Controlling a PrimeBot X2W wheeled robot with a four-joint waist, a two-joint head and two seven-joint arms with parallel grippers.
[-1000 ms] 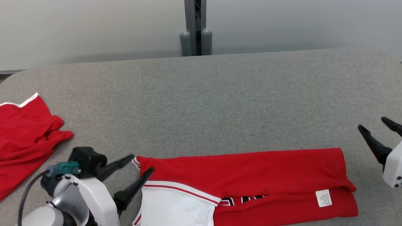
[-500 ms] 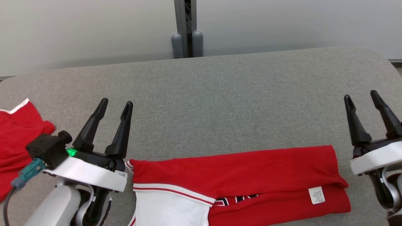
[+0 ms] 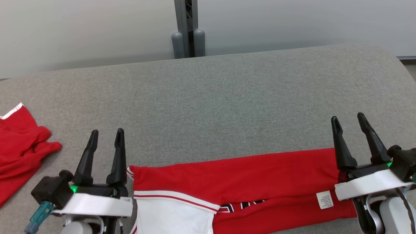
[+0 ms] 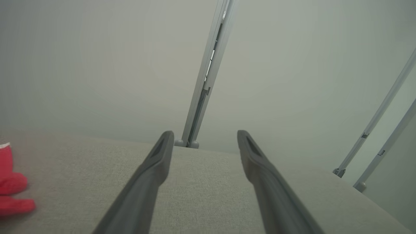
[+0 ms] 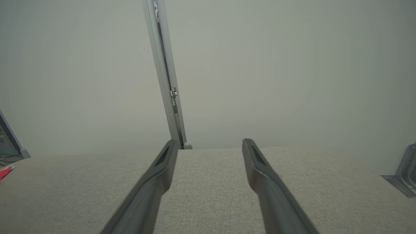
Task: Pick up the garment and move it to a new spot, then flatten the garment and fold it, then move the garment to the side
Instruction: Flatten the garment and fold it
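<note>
As you read from the left, a red cloth (image 3: 19,156) lies crumpled on the table (image 3: 211,97). Your left gripper (image 3: 107,131) stands just beside the left end of the garment (image 3: 247,175), fingers parted and empty. The garment lies folded in a long band along the near edge, with a white label (image 3: 324,199) near its right end. Your right gripper (image 3: 347,116) sits over that end, fingers likewise apart, holding nothing.
</note>
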